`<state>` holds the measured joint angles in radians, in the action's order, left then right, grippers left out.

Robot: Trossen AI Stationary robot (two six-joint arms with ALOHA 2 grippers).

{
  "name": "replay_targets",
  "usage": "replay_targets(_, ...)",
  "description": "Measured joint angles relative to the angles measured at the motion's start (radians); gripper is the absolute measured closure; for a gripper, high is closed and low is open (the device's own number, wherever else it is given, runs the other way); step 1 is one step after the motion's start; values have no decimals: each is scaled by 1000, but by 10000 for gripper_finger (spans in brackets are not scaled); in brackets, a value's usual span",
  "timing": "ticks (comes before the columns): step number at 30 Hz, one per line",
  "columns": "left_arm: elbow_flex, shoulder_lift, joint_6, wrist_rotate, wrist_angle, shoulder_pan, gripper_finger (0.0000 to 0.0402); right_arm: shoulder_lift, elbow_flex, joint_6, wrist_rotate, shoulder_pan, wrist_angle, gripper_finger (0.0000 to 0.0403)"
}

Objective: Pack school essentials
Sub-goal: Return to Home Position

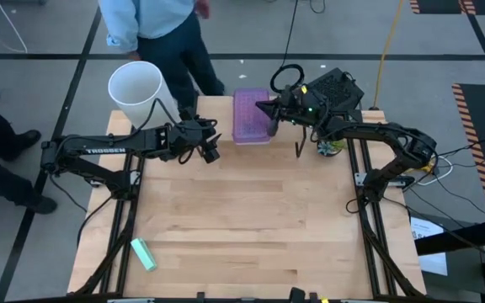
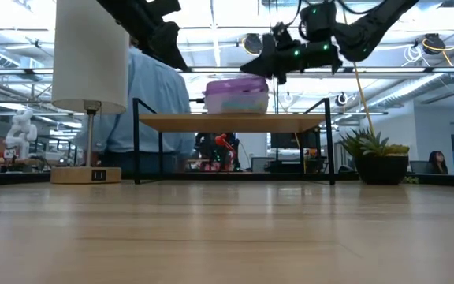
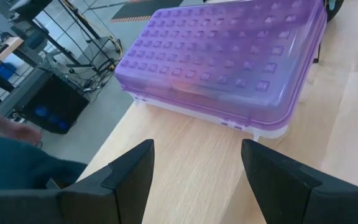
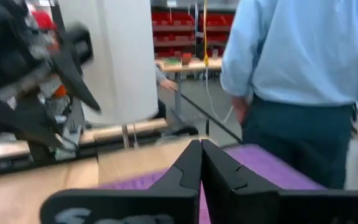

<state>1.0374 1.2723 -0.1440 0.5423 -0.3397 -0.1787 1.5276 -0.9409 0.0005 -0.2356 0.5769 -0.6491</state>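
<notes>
You have the lidded purple case (image 1: 252,116) at the table's far edge, long axis near-to-far, between the part-open, empty left gripper (image 1: 210,148) and the closed, empty right gripper (image 1: 269,108) just above it.

Left pincer (image 3: 194,177) part open; right pincer (image 4: 201,163) closed, both raised.

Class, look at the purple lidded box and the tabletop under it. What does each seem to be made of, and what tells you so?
The purple lidded box looks like moulded plastic: its translucent purple lid carries a regular grid of raised bumps and a soft sheen, over a whitish base. The tabletop looks like light wood, probably laminated strips, with visible grain lines and a matt finish.
</notes>
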Motion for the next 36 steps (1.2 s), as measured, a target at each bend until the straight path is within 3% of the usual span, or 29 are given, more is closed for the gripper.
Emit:
replay_targets(9,0,0,8,0,-40,8,156,-171,-1,-3,3,-94,104,403)
replay_targets(15,0,-15,-4,2,-12,66,156,-286,-2,-87,171,-251,285,403)
replay_targets(19,-23,-57,-1,-48,31,140,156,-310,-3,-81,187,-382,417,403)
replay_targets(23,-170,-153,16,-79,180,265,156,-303,3,-62,182,-539,569,403)
replay_targets(29,-393,-335,71,4,367,462,158,-326,90,58,187,-711,549,403)
replay_targets(32,-522,-394,113,8,521,529,175,-358,153,118,263,-769,537,403)
replay_targets(36,-704,-450,52,9,769,579,218,-402,265,121,363,-809,474,403)
